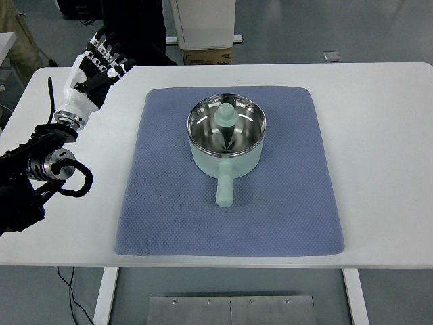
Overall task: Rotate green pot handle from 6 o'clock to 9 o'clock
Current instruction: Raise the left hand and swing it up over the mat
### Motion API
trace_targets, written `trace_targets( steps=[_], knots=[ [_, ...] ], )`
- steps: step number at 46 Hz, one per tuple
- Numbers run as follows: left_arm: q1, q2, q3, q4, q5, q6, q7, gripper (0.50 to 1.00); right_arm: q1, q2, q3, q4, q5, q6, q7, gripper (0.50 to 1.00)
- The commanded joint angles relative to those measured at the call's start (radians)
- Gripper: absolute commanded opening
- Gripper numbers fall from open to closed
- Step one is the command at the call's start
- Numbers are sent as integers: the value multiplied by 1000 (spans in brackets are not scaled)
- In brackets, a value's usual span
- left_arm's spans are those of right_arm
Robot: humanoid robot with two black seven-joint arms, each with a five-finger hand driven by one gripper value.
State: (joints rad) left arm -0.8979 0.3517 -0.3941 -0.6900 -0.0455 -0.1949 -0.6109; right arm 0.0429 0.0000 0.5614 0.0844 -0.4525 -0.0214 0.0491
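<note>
White surface (379, 156) is filling most of the view, and a blue-grey mat (162, 203) is lying flat in the middle of it, reaching close to the far edge and close to the near edge. On the mat, a little toward its far edge and near its centre line, the green pot (226, 139) is standing upright. Its inside is shiny metal, and a pale green knob-like piece (226, 116) is sitting inside it. The pot handle (224, 188) is pointing straight toward the near edge of the surface, so it is lying at the 6 o'clock position, and its end is resting over the mat.

At the left side of the surface, near the far left corner, the left hand (95, 68) is hovering well apart from the pot and outside the mat. Its fingers (108, 49) are stretched out and relaxed, and they are grasping nothing. The black left arm (34, 176) is coming in from the left edge, with a dark cable loop beside it.

Behind the far edge, a white stand (203, 24) with a cardboard box (208, 55) is standing on the grey floor (325, 30)
</note>
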Motion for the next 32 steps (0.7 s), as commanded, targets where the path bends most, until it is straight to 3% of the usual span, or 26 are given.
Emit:
trace_targets(
  steps=[1,26,32],
  knots=[
    [-1,24,-23,-37,33,0,0,1000,0,0,0,0,0,0,0,1000],
    [-49,26,-35,-46,170,0,0,1000,0,0,0,0,0,0,0,1000],
    [-49,45,-60,-108,229,0,0,1000,0,0,0,0,0,0,0,1000]
  ],
)
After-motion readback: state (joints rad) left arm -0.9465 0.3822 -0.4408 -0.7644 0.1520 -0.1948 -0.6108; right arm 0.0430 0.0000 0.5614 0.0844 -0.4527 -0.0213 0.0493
